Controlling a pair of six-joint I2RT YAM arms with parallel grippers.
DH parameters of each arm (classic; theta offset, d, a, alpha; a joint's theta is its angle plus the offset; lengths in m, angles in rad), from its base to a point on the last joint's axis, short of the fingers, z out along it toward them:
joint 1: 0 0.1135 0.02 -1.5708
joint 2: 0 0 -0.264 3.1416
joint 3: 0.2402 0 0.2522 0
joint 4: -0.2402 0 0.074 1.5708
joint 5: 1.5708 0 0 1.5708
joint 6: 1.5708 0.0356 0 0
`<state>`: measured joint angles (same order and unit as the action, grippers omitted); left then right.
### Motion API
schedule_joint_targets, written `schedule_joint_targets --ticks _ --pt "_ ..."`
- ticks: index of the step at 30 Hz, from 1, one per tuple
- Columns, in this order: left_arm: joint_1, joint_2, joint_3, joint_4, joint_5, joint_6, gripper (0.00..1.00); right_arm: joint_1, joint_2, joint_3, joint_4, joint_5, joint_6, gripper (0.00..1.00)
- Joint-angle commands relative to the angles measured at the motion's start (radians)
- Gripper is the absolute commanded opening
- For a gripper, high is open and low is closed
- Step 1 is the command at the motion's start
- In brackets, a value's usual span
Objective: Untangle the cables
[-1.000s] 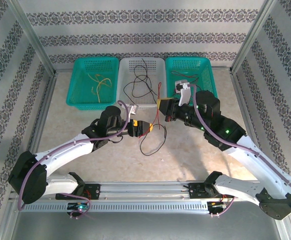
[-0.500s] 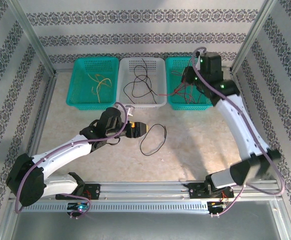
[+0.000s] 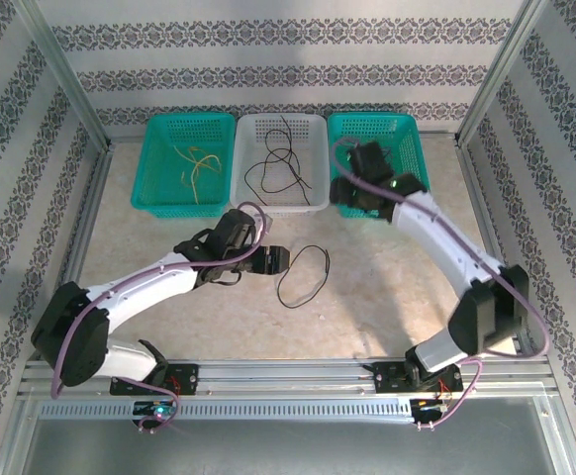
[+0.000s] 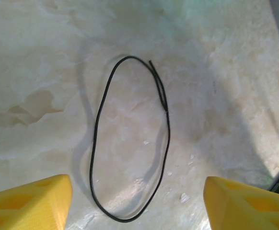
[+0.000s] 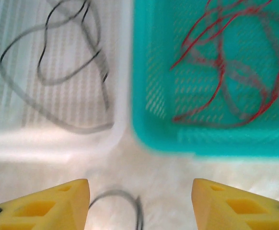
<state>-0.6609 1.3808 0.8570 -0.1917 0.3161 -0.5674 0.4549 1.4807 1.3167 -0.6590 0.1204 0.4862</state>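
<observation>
Yellow cables [image 3: 194,168] in left teal basket [image 3: 159,205], left of white basket [image 3: 279,206]; no change there. Left claw [image 4: 137,203] spread, pinching nothing, hovering in front of white basket, just left of black cable loop [image 4: 97,124] lying flat on worktop [image 3: 387,287]. Moved a little closer to the loop than a second ago, jaws slightly narrower but still apart. Loop alone now: red strand crossing it a second ago gone. More black cables [image 3: 278,168] inside white basket.

Right claw [image 5: 140,201] spread, empty, at front-right corner of white basket, above the gap to right teal basket [image 5: 154,129]. Main change here: a second ago pressed shut on the red strand in front of white basket, then swung over to the right basket, now let go. Red cables [image 5: 221,62] lying loose inside right teal basket, right of white basket; right wrist view blurred, strand count unclear.

Meaning for task: red pulled free and sorted, no tangle left on worktop, only the single black loop. Likely next: left claw down on loop, lift, drop into white basket. Thin wire flat on worktop, so probably a fiddly pinch.
</observation>
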Motion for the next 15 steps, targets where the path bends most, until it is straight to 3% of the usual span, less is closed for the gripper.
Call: schedule_joint_targets --ticks 1,6,15 --pt "-0.002 0.024 0.022 -0.08 -0.019 0.007 0.64 0.085 -0.094 -0.159 0.075 0.044 0.144 0.58" --pt "0.006 -0.046 -0.021 -0.11 -0.081 -0.014 0.54 0.234 -0.058 -0.295 0.161 0.031 0.274 0.51" --pt "0.1 -0.273 -0.11 -0.232 -0.216 -0.06 0.39 0.433 0.187 -0.2 0.143 -0.014 0.366 0.47"
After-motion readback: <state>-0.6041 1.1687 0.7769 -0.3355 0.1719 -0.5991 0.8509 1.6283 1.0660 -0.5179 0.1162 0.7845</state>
